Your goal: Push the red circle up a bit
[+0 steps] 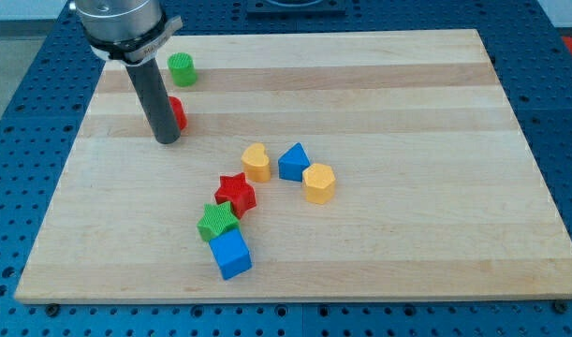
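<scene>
Red circle sits near the view's top left of the wooden board, partly hidden behind my rod. My tip touches its left side, just below it. I have no jaws, only a rod. Above is a green round block. Well apart, near the middle, sit a red star and a green star.

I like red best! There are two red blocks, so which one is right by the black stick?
The red circle, near the view's top left, sits right beside my tip. The red star lies far off in the middle cluster.
</scene>
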`<act>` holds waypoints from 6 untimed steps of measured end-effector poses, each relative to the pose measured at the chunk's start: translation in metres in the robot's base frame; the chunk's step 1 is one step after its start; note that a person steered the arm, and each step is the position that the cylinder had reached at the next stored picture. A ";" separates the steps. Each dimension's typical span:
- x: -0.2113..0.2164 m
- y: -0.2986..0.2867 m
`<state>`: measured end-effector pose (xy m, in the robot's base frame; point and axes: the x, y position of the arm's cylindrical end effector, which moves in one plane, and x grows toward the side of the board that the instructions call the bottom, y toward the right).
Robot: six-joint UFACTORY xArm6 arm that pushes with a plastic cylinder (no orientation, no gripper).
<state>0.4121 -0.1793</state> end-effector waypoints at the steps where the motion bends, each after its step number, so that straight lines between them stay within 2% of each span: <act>1: 0.002 -0.025; 6: -0.029 0.002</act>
